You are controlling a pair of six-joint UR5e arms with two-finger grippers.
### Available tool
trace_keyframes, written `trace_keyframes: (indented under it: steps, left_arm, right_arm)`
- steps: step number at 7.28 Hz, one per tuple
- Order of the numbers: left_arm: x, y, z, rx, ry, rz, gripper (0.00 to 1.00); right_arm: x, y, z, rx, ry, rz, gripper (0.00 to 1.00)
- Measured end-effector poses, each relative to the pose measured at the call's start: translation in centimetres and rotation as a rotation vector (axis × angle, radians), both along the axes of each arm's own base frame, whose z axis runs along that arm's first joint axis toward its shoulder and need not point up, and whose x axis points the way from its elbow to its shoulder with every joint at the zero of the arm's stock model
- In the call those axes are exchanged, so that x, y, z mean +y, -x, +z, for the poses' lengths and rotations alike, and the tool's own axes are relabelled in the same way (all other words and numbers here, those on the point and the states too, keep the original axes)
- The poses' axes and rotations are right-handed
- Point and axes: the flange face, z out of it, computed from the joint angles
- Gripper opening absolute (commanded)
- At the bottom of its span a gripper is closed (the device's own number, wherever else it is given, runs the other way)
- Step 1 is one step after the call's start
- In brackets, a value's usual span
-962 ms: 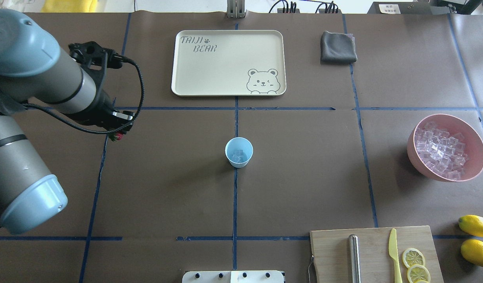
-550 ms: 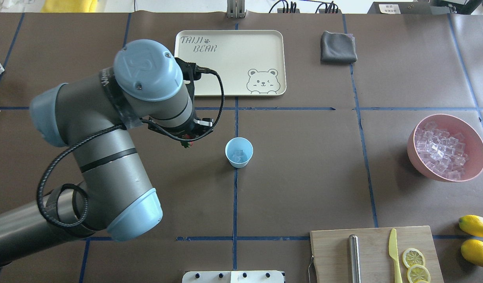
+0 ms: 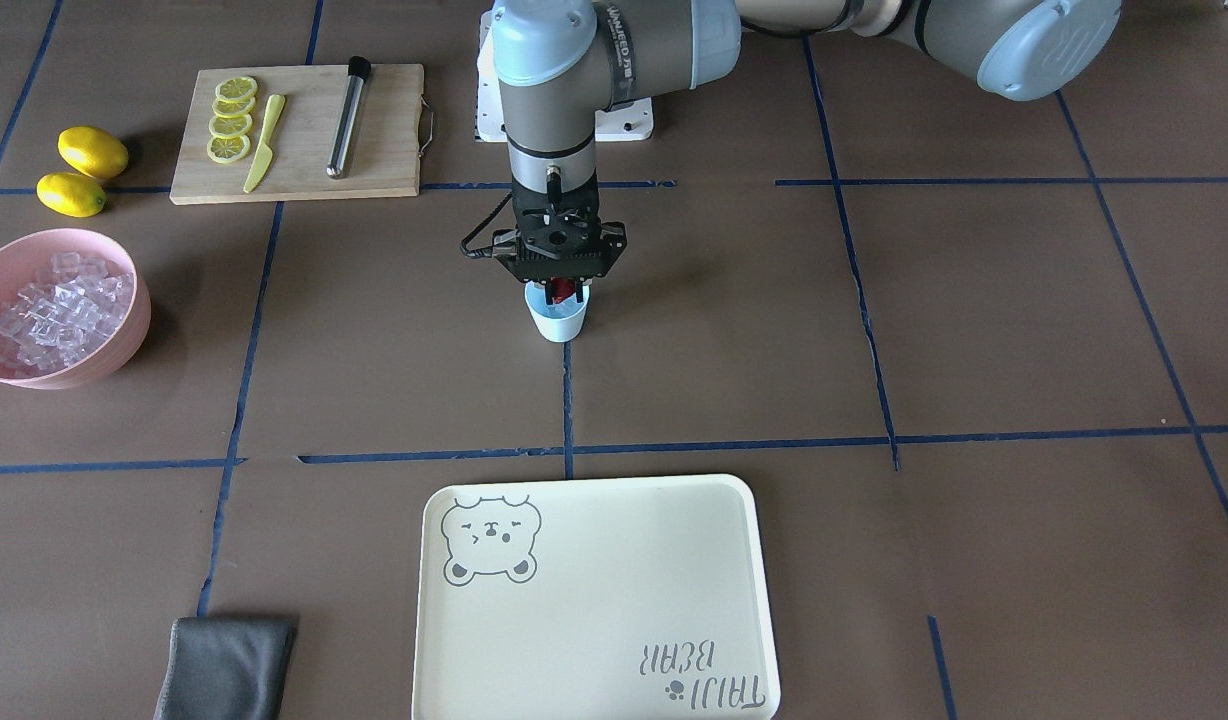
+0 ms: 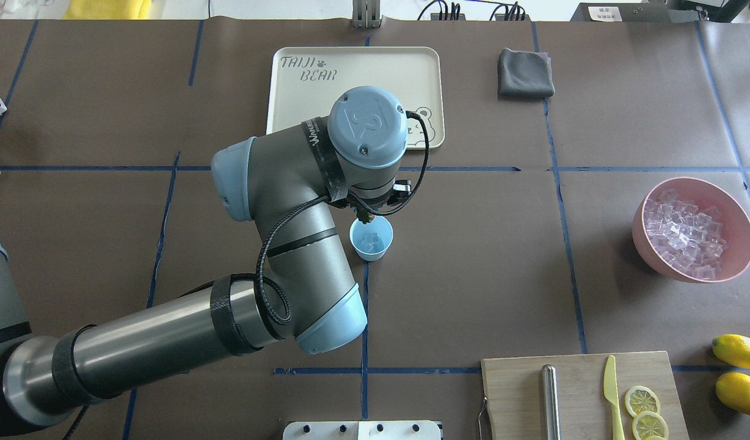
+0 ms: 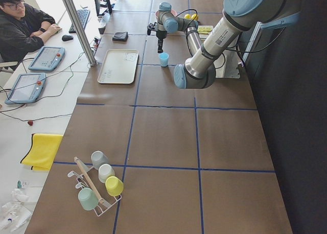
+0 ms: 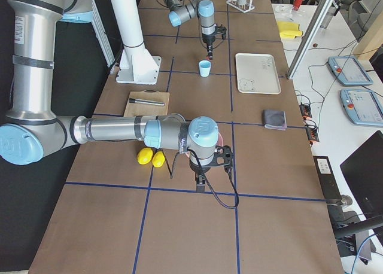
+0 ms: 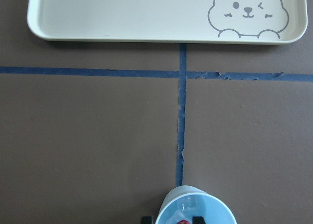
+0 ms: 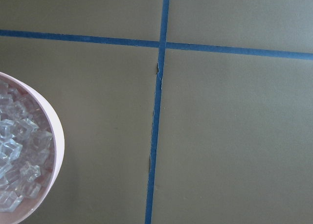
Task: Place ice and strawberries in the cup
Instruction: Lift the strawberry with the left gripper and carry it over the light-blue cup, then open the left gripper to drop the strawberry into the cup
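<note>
My left arm comes in low from my left side. Its long forearm stretches toward the middle of the brown counter (image 4: 473,275), the elbow is folded back on itself, and the wrist is turned straight down. My left gripper (image 3: 563,292) hangs vertically, fingers downward, directly over the mouth of the small light blue tapered plastic cup (image 3: 560,326). It is closed on the small red strawberry with a green leafy top (image 4: 364,214), which sits between the fingers just at the cup's rim, above the far side of the opening. The cup stands upright on a blue tape line (image 7: 180,136) at the centre of the counter, on my side of the cream rectangular tray with a bear drawing (image 7: 122,13) and well apart from it. A few small clear cubes of ice (image 4: 369,240) lie in the bottom of the cup. Many more are piled in the big round pink bowl (image 4: 639,241) far off to my right.

My right arm lies stretched out low over the counter, wrist pointed down, with my right gripper (image 6: 201,183) just beside that pink bowl. I cannot tell whether this gripper is open or closed.
</note>
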Motion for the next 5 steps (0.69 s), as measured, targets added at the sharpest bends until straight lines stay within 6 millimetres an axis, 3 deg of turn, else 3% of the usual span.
trace_keyframes:
  steps: [3,4,5]
  left_arm:
    - [0.4,-1.12,0.19,-0.005,0.002,0.005,0.06]
    - [0.49,-1.13,0.3,-0.005,0.003,0.007,0.62]
    - [0.57,-1.07,0.47,-0.005,0.002,0.009,1.0]
  right_arm:
    - [-0.01,0.0,0.03,0.001,0.002,0.003,1.0]
    - [-0.01,0.0,0.05,0.001,0.002,0.003,1.0]
    - [0.0,0.0,0.07,0.001,0.003,0.003,1.0]
